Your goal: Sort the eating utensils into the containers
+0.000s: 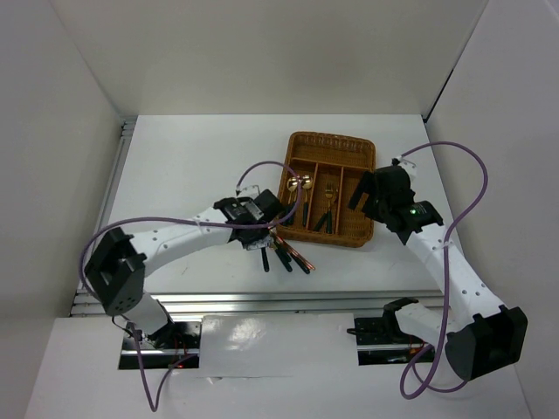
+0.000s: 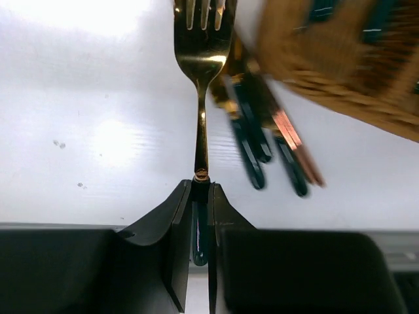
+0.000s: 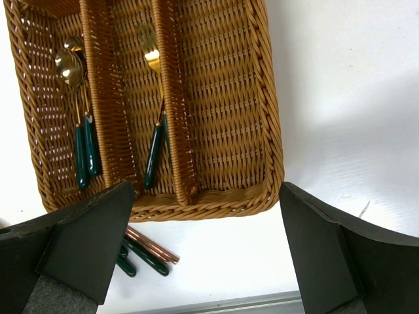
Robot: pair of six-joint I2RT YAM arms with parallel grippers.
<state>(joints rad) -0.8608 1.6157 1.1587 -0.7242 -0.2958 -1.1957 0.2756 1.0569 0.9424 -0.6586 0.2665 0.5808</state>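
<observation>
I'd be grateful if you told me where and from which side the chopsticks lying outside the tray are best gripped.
Probably the free ends of the chopsticks, those farthest from the tray. They lie flat on the table, so come from straight above and close across both sticks; dark handles crowd one side.

pretty clearly a robotics lab test cell, plain white panel walls boxing in a white tabletop, silver aluminium rail along the near edge, loose purple cables looping off two bolted-down white-and-black robot arms
</observation>
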